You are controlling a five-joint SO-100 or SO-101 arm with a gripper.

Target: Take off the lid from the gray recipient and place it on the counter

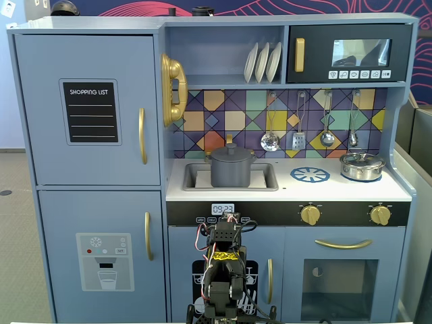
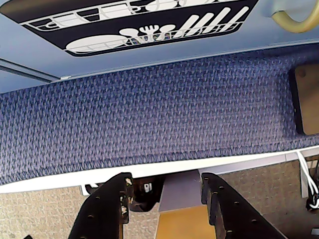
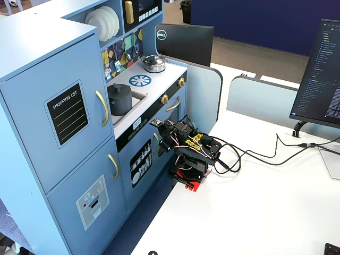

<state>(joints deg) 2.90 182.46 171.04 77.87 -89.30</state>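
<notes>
The lid [image 1: 231, 151] sits on the gray recipient [image 1: 231, 170] in the sink of the counter [image 1: 324, 190]. The tool [image 2: 167, 191], open and empty, hangs folded low before the cabinet front, so the lid lies well above and beyond it.

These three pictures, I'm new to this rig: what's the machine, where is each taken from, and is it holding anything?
The machine is a small black robot arm folded low on a white desk, facing a blue toy kitchen. One fixed view looks straight at the kitchen; the other looks down from the side. The wrist view rides on the arm and shows the gripper open and empty above blue carpet. On the counter, the gray recipient sits in the sink with its lid on; a silver pot stands at the right.
</notes>
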